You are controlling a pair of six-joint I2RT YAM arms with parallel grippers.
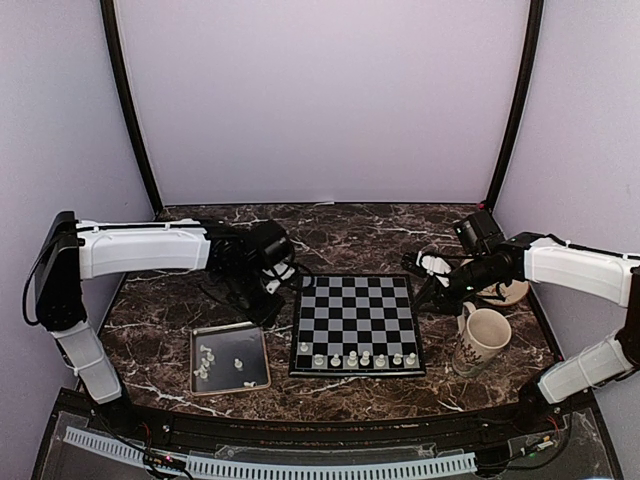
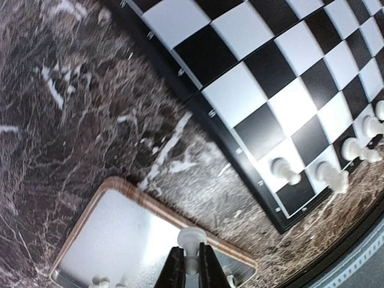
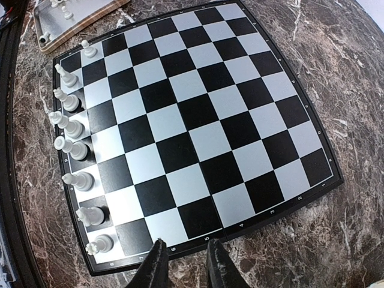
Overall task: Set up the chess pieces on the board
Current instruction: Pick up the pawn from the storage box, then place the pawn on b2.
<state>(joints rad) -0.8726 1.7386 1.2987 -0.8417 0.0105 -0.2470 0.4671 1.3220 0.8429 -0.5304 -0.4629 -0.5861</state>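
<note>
left fingers [image 2: 192, 252] clamped on 1 chess piece [image 2: 191, 237], gripped by its stem, raised by the tray [image 2: 126, 240] rim, just left of the board [image 2: 270, 72]. Piece is tiny, whitish and translucent, probably slick. Risk: it tilts or slips in transit, or clips the standing row [image 1: 355, 358] at placement. right fingers [image 3: 185, 261] apart, empty, at the board edge.

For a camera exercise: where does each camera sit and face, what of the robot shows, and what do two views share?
Top external: above and behind the bases, looking down on the black-and-grey chessboard; left arm and right arm show.
Left wrist: on the left arm, facing down; left gripper shut on a tiny whitish chess piece, silver metal tray beyond.
Right wrist: likewise mounted, over the chessboard; open right gripper shows.
Wrist views share: chessboard, tray.
</note>
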